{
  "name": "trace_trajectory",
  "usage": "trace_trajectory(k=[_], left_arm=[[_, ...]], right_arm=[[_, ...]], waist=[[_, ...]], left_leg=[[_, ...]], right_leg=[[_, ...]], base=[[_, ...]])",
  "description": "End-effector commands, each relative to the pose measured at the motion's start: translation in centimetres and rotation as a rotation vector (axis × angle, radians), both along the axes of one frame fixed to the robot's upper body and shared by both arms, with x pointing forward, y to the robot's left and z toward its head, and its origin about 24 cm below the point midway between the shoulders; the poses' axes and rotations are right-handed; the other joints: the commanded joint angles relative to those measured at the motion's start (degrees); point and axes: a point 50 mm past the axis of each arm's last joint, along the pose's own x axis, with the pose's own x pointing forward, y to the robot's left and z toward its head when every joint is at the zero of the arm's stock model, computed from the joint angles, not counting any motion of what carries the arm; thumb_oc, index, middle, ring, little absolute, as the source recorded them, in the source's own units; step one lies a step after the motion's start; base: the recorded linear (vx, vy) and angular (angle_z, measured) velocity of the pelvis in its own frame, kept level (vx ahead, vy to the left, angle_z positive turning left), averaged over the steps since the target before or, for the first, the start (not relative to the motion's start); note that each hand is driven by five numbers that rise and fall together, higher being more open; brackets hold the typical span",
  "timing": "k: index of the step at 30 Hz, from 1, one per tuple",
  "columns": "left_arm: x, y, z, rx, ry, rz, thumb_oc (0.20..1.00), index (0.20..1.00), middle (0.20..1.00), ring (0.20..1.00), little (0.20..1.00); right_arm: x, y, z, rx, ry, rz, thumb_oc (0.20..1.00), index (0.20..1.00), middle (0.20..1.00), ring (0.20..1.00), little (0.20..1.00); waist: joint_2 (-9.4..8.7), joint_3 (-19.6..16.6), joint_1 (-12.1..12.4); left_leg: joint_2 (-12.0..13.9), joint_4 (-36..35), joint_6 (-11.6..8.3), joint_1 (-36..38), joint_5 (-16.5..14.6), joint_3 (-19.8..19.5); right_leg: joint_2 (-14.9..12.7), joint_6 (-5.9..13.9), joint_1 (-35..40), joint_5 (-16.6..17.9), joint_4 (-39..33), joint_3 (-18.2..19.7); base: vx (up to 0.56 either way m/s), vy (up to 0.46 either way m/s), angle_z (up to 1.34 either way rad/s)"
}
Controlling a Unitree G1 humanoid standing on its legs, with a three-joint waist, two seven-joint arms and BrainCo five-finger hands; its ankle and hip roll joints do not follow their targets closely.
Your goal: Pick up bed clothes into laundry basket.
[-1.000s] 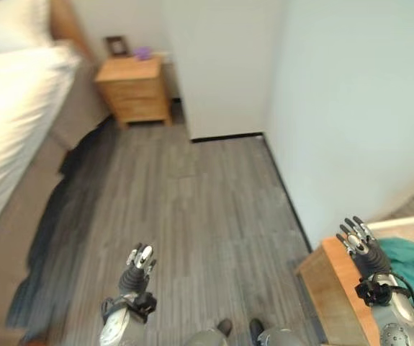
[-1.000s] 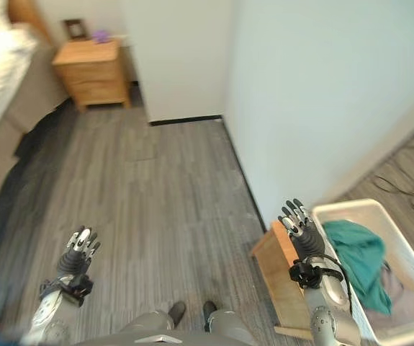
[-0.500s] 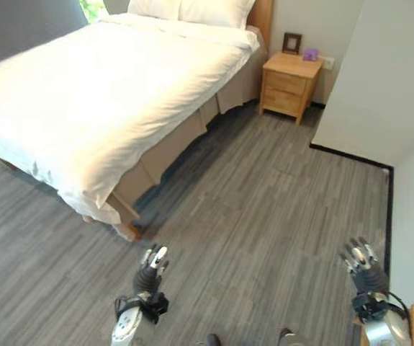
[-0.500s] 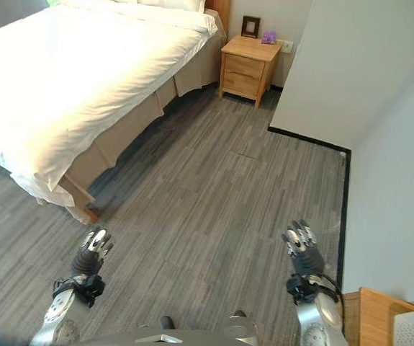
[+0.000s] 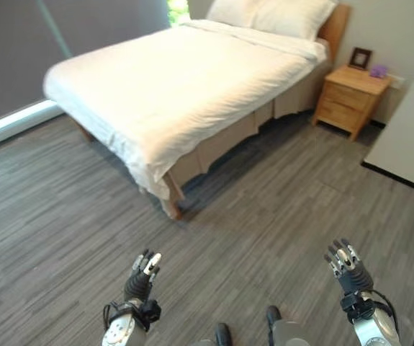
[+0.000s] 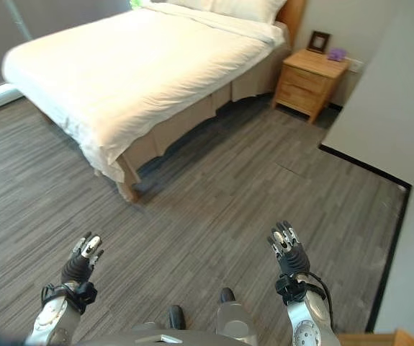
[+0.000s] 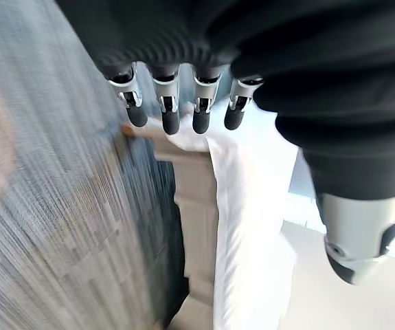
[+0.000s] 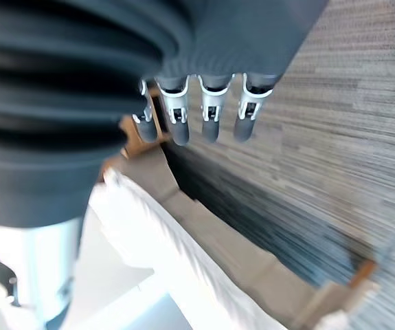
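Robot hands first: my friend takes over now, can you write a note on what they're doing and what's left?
Left hand: fingers straight, holding nothing, raised over the grey wood-plank floor.
Right hand: the same, open and empty.
The white duvet and white pillows lie on the wooden-framed bed, ahead, out of reach.
Done: nothing picked up.
Left: walk to the bed, gather the bedding, carry it to the laundry basket.

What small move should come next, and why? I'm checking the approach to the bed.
Probably a step forward toward the bed. The left robot hand and the right robot hand are both open, hold nothing, and hang over bare floor well short of the white duvet, so nothing is within reach yet.
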Motion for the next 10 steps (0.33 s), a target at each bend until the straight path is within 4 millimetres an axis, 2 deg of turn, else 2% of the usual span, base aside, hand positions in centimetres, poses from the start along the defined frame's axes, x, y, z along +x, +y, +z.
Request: trace_trajectory(k=[1, 7, 10], left_arm=[[1.99, 1.02, 1.98, 0.028, -0.116, 0.009, 1.000, 1.000, 1.000, 1.000, 1.000], [1.84, 1.01, 1.70, 0.004, -0.105, 0.042, 1.000, 1.000, 1.000, 1.000, 1.000], [1.68, 1.10, 1.58, 0.011, -0.096, 0.045, 1.000, 1.000, 1.000, 1.000, 1.000]], right_arm=[[1.21, -0.10, 2.27, -0.066, -0.106, 0.041, 1.000, 1.000, 1.000, 1.000, 1.000], [1.66, 0.57, 2.14, -0.059, -0.099, 0.073, 1.000, 1.000, 1.000, 1.000, 1.000], [1.70, 0.72, 1.95, -0.060, -0.088, 0.079, 1.000, 1.000, 1.000, 1.000, 1.000]], waist=[[-0.94, -1.57, -1.03], [-1.30, -1.66, 0.11], [-1.31, -1.64, 0.47]], left_leg=[[3.76, -1.47, -2.48, 4.06, -1.15, -7.01], [4.08, -1.19, -2.69, 4.28, -1.31, -8.57], [4.30, -0.79, -2.72, 4.39, -1.62, -8.96]], right_leg=[[0.27, -1.60, 4.75, 1.89, -2.30, -0.29], [0.57, -2.12, 5.78, 0.94, -1.88, -1.48], [0.64, -2.29, 6.17, 0.54, -1.63, -1.92]], base=[[0.07, -0.076, 0.21], [0.03, -0.053, 0.09], [0.02, -0.029, -0.41]])
